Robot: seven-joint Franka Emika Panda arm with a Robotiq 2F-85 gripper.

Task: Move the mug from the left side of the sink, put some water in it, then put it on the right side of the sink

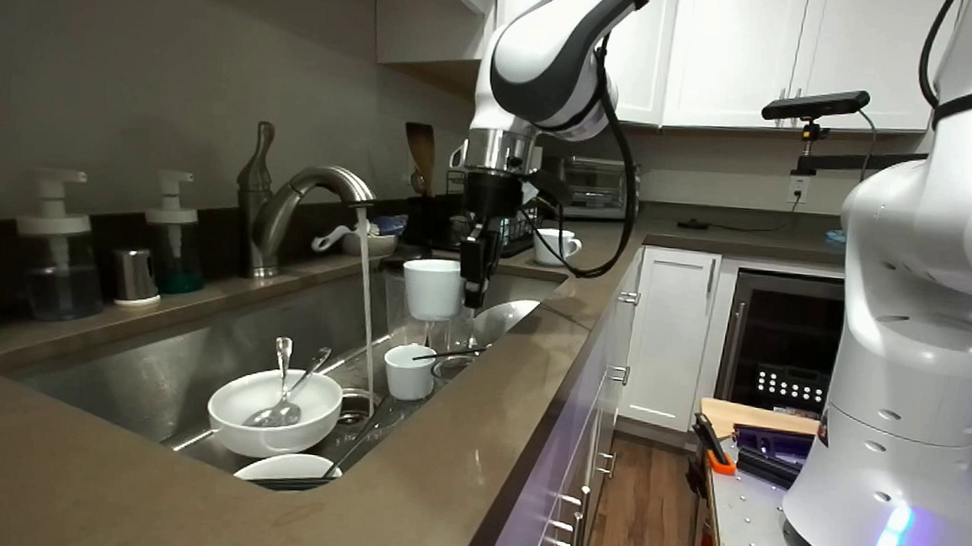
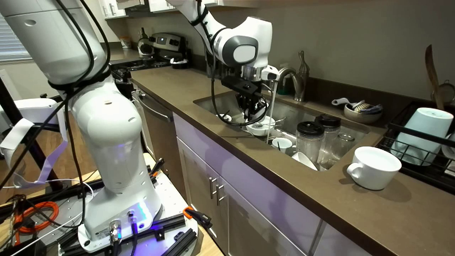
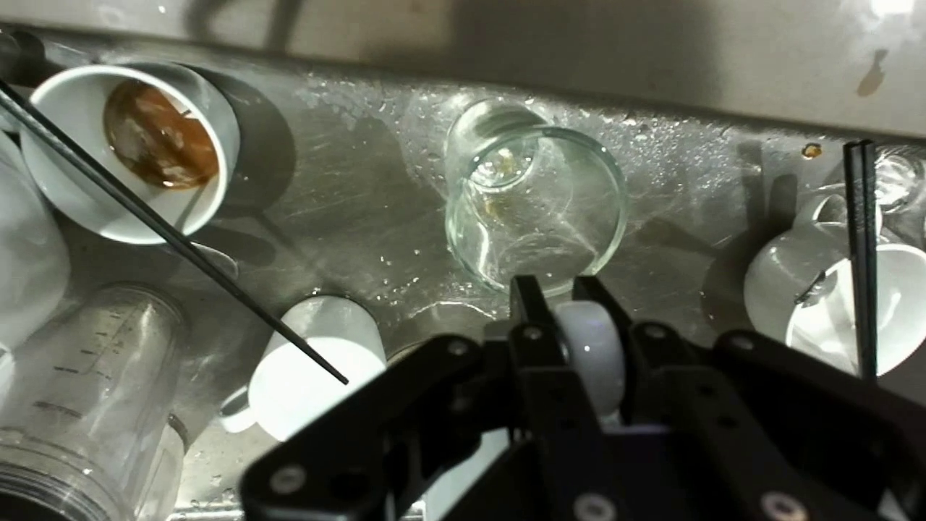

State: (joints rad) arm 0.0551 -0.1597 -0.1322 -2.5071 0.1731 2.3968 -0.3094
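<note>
A white mug (image 1: 433, 289) hangs upright above the sink (image 1: 150, 387), and my gripper (image 1: 475, 293) is shut on its handle (image 3: 593, 354). In the wrist view the handle sits between both fingers, while the gripper covers most of the mug's body. Water runs from the faucet (image 1: 323, 183) in a thin stream (image 1: 366, 299); in an exterior view the mug appears to the right of this stream, apart from it. Inside the mug I cannot see. The gripper largely blocks the mug in an exterior view where the stream (image 2: 272, 110) falls close by the wrist.
Below lie a bowl with spoons (image 1: 275, 412), a white mug (image 1: 409, 374), a drinking glass (image 3: 535, 210), lidded jars (image 2: 310, 138) and chopsticks (image 3: 861, 253). Another white mug (image 2: 375, 167) stands on the countertop beside the dish rack (image 2: 419, 145). Soap bottles (image 1: 57, 255) line the back ledge.
</note>
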